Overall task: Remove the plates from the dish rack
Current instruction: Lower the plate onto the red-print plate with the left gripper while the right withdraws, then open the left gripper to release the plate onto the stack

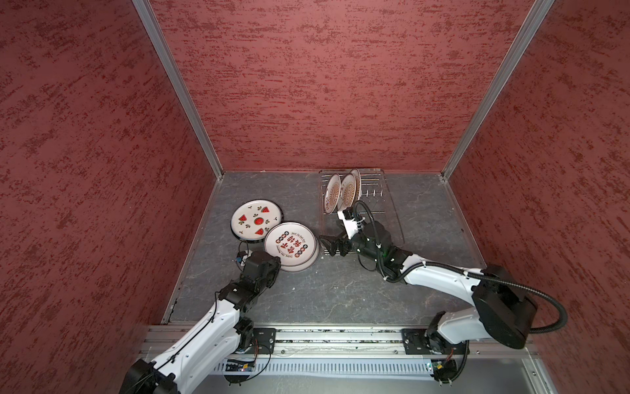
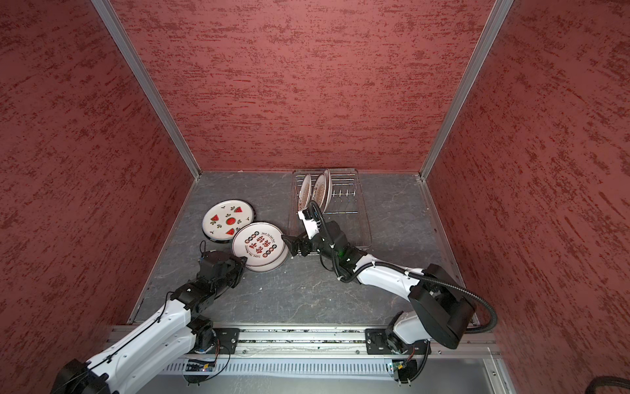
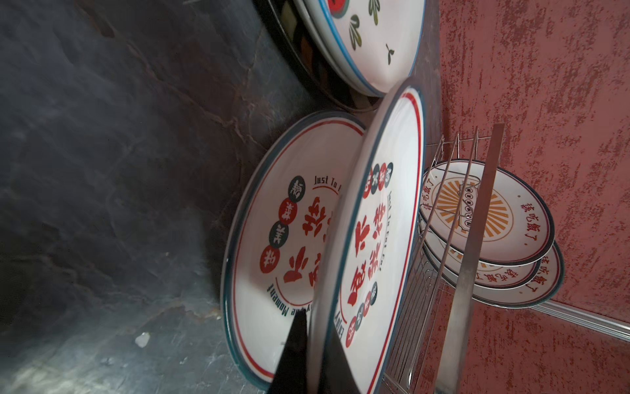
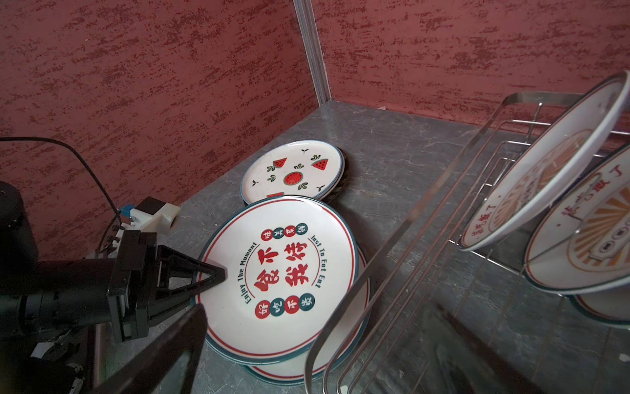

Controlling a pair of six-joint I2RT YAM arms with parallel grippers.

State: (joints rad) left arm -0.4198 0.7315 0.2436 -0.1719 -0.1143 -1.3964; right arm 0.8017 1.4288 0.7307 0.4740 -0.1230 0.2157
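Well, the left gripper (image 4: 218, 273) pinches the rim of the red-character plate (image 4: 283, 273), tilted over its twin (image 3: 272, 238) toward the bench's (image 1: 341, 293) left edge. The right gripper (image 1: 328, 246) gapes wide beside the dish rack (image 1: 372, 186), where three sunburst plates (image 1: 347, 192) stand at the back edge.

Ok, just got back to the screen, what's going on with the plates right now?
The left gripper is shut on the rim of a red-lettered plate, holding it tilted over a matching plate on the table, beside the watermelon plate. The right gripper is open and empty at the near end of the dish rack. Three sunburst plates stand in it, not yet unloaded.
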